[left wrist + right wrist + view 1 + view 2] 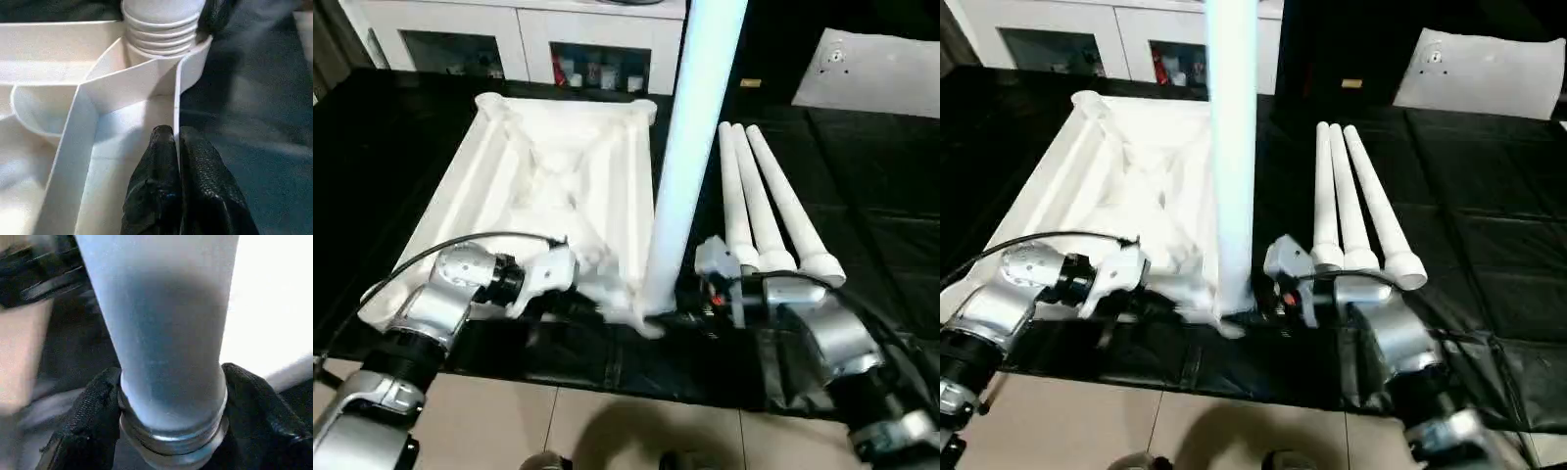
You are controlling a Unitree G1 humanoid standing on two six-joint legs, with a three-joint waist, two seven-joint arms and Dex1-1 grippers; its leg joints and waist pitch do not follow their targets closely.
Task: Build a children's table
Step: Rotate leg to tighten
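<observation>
Your right tool [171, 431] is clamped around the threaded base of an upright leg [690, 147], which stands in the near right corner socket of the upturned tabletop [558, 186]. Your left tool [177, 161] pinches the tabletop's raised rim beside that socket. The tabletop lies on the black-covered bench [862, 166], left of three spare legs [764, 206] lying side by side.

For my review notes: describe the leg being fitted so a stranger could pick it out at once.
On the black mat lies the upside-down white table top. At its near right corner socket one white leg stands upright, gripped at its threaded base by the right gripper. The three other legs lie flat to its right.
</observation>
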